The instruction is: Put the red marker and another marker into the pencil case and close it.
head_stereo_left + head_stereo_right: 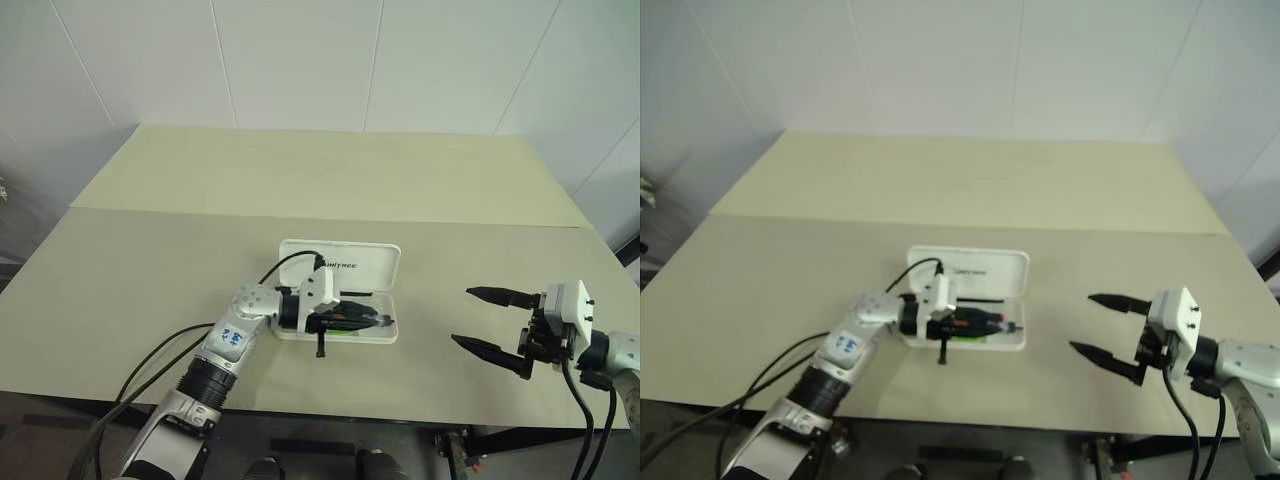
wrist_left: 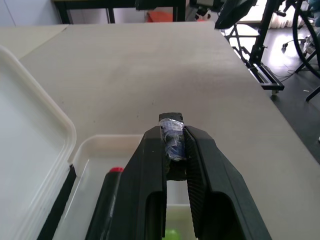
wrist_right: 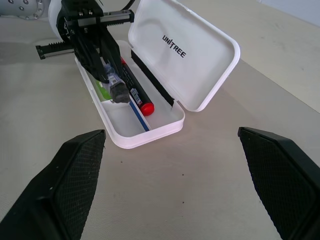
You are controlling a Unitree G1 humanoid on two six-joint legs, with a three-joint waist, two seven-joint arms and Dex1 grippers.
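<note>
The left gripper [image 1: 372, 318] reaches sideways over the open pencil case [image 1: 385, 268], its two black fingers [image 2: 150, 165] nearly closed on a small dark blue-and-grey object [image 2: 172, 142] pinched at their tips. What that object is cannot be told; in the right wrist view it hangs from the fingertips above the tray, with a thin blue pen [image 3: 137, 116] lying on the tray floor just past it.

The case lies on the beige table [image 1: 150, 250] with its white lid [image 3: 190, 55] swung open and leaning back on the far side of the gripper, dark lettering on its inner face. Directly below the left gripper, inside the tray, lies the red marker [image 3: 136, 92], black barrel along the hinge side and red cap [image 3: 146, 108] pointing toward the tray's free end. On the other side of the fingers, also in the tray, a pale green marker [image 3: 102, 89] shows, mostly hidden under the gripper.

Well apart to the right, the right gripper [image 1: 490, 322] hovers above bare table with its fingers spread wide and nothing between them. It points toward the case, whose rounded end sits ahead of its fingertips, clear of both.
</note>
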